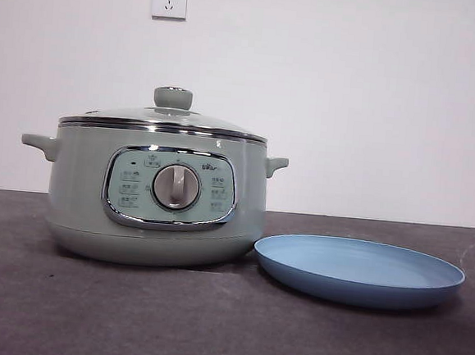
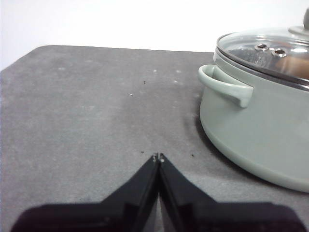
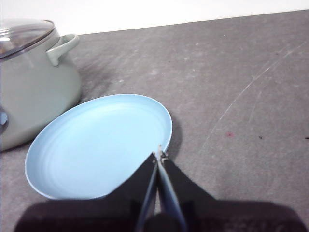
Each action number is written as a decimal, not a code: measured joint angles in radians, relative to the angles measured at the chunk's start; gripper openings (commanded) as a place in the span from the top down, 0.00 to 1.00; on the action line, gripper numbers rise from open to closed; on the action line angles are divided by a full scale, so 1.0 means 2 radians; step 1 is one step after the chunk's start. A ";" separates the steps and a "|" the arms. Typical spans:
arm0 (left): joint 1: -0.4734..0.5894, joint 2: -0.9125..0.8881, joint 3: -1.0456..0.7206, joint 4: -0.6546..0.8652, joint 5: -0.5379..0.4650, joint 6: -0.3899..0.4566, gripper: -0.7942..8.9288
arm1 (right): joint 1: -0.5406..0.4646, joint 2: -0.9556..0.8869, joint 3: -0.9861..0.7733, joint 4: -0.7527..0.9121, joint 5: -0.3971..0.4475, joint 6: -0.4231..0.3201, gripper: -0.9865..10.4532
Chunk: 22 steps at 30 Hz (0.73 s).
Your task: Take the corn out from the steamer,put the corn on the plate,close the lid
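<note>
On the dark table I see the steamer, lid seated; plate just beside it; corn inside (dimly, through glass). Left gripper and right gripper: jaws pressed together, empty.

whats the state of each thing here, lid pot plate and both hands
lid: closed on the pot
pot: covered, something orange shows through the glass
plate: empty, beside the pot
left hand: shut, holding nothing, apart from the pot
right hand: shut, holding nothing, short of the plate
</note>
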 measured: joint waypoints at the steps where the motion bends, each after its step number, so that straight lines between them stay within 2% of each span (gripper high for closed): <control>1: 0.000 0.000 0.000 0.000 0.000 -0.004 0.92 | 0.000 0.000 0.000 0.000 0.000 0.006 0.91; 8: 0.000 0.000 0.011 -0.016 0.017 -0.047 0.92 | 0.000 0.000 0.000 0.018 -0.002 0.063 0.91; 11: 0.000 0.000 0.036 -0.019 0.030 -0.060 0.92 | 0.000 0.000 0.000 0.053 -0.024 0.101 0.92; 15: 0.000 0.001 0.092 -0.024 0.040 -0.071 0.92 | 0.000 0.001 0.007 0.078 -0.027 0.150 0.92; 22: 0.000 0.041 0.195 -0.072 0.058 -0.080 0.92 | 0.000 0.044 0.079 0.078 -0.037 0.169 0.92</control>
